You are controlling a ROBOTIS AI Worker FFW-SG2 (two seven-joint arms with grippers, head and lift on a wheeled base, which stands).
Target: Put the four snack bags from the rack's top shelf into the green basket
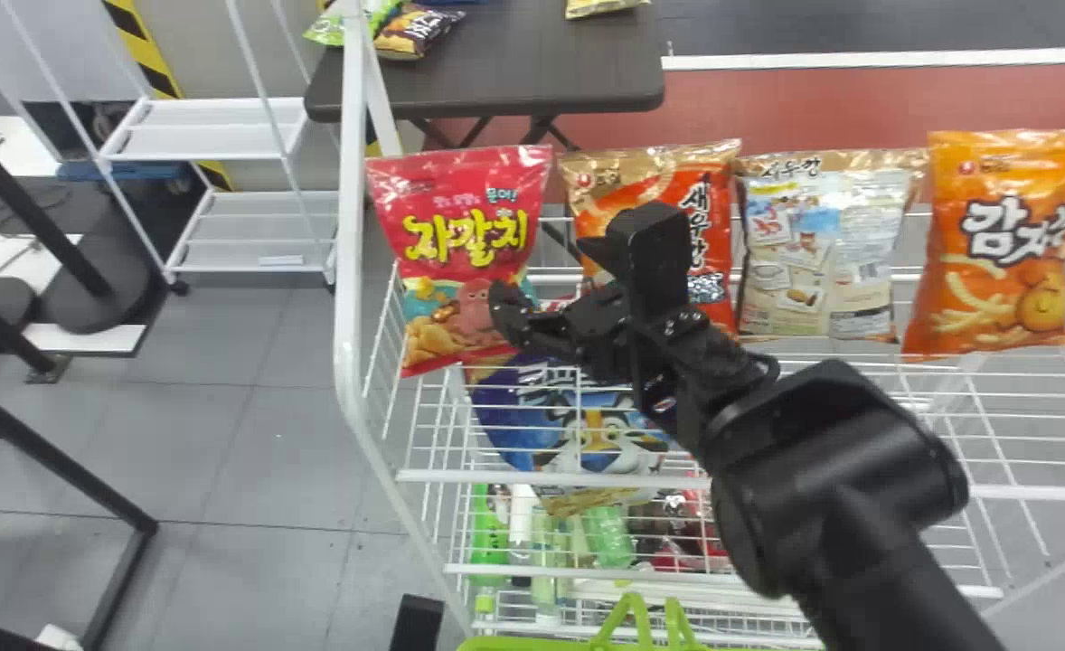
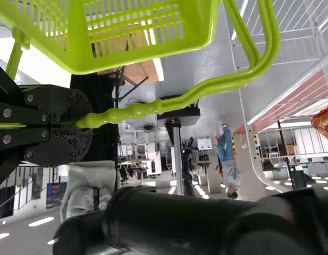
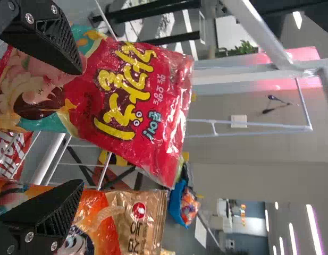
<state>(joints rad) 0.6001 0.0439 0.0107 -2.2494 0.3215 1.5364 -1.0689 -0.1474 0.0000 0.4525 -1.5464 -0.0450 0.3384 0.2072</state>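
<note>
Four snack bags stand in a row on the white rack's top shelf in the head view: red (image 1: 478, 244), orange-and-gold (image 1: 591, 185), one back-side out (image 1: 822, 253) and orange (image 1: 994, 262). My right gripper (image 1: 546, 276) is open by the red bag and the orange-and-gold one. In the right wrist view, the red bag (image 3: 134, 95) lies beyond the spread right gripper (image 3: 78, 127), and the orange-and-gold bag (image 3: 140, 212) is behind one finger. The green basket (image 1: 514, 644) is at the bottom edge. My left gripper (image 2: 85, 121) is shut on its handle (image 2: 206, 89).
The rack's white post (image 1: 348, 226) rises left of the red bag. Beneath the top shelf are a blue bag (image 1: 523, 416) and bottles (image 1: 541, 551). A dark table (image 1: 514, 72) with more bags stands behind, and a white shelf unit (image 1: 216, 136) is at the back left.
</note>
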